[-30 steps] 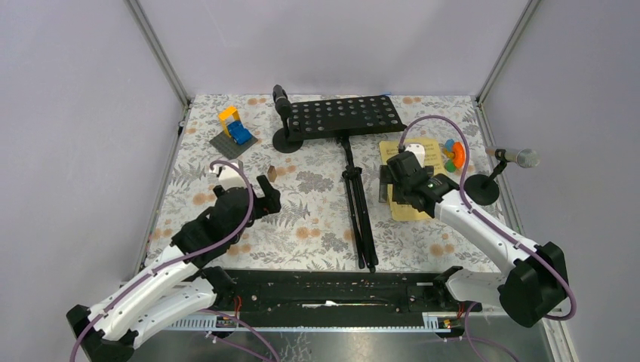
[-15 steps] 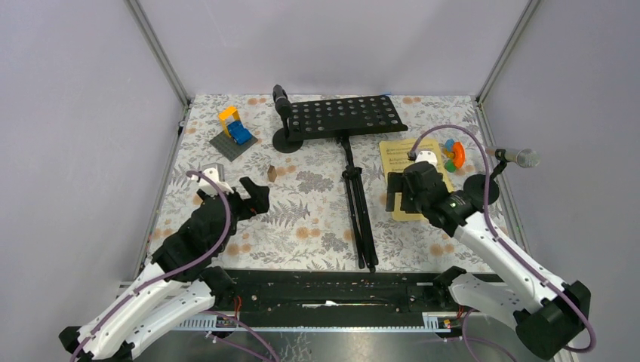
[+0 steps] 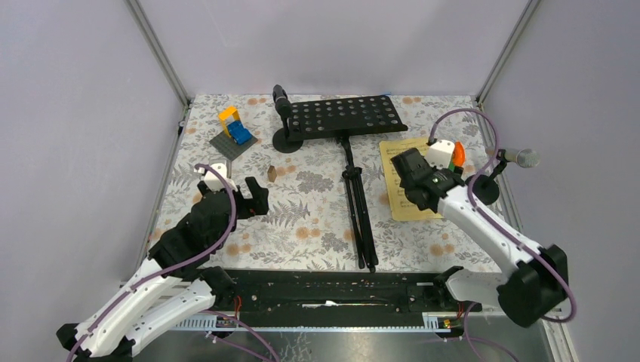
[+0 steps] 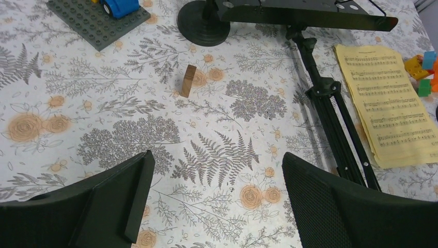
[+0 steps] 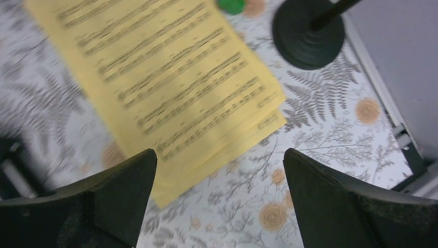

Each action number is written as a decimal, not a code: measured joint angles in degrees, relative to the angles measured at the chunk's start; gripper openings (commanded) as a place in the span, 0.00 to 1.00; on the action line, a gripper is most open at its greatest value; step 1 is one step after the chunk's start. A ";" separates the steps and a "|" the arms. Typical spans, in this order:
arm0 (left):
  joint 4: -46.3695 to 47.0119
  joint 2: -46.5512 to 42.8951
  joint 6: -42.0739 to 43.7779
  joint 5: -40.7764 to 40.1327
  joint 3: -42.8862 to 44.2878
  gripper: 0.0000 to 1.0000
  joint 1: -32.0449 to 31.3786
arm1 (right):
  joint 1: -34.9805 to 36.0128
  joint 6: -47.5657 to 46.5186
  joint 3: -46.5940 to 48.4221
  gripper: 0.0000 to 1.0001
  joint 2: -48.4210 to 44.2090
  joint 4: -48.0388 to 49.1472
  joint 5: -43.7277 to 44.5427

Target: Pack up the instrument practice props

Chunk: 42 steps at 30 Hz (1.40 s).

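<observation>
Yellow sheet-music pages [image 5: 170, 77]: stacked flat at 3 o'clock on the desk [image 3: 309, 215], untouched. My right gripper [image 5: 218, 155] hangs over one edge of the stack with its jaws spread fully and nothing between them. One disc-based post [image 5: 308, 33] sits at its 1 o'clock.

Change over the last second: this gripper has swung from the pages' 9 o'clock side toward 2 o'clock. From overhead it now partly masks the small plastic toy [image 3: 457, 155].

Left gripper [image 4: 217, 156]: equally wide and empty, above the patterned desk at 8 o'clock. It has risen a little.

Music rack [image 3: 347, 115]: at 12 o'clock, stem and legs stretched toward 6, unmoved.

Black microphone [image 3: 281, 98]: on its post at 11 o'clock, unmoved.

Silver microphone [image 3: 521, 157]: at 3 o'clock beyond the pages, unmoved.

Assessment: no prop is packed yet. My right arm seems to be lining up on the small plastic toy, which is probably the first item to lift.
</observation>
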 measured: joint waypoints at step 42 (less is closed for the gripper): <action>-1.99 -0.72 9.01 10.78 0.48 0.99 0.00 | -36.09 -32.09 -13.79 0.95 26.91 74.62 13.53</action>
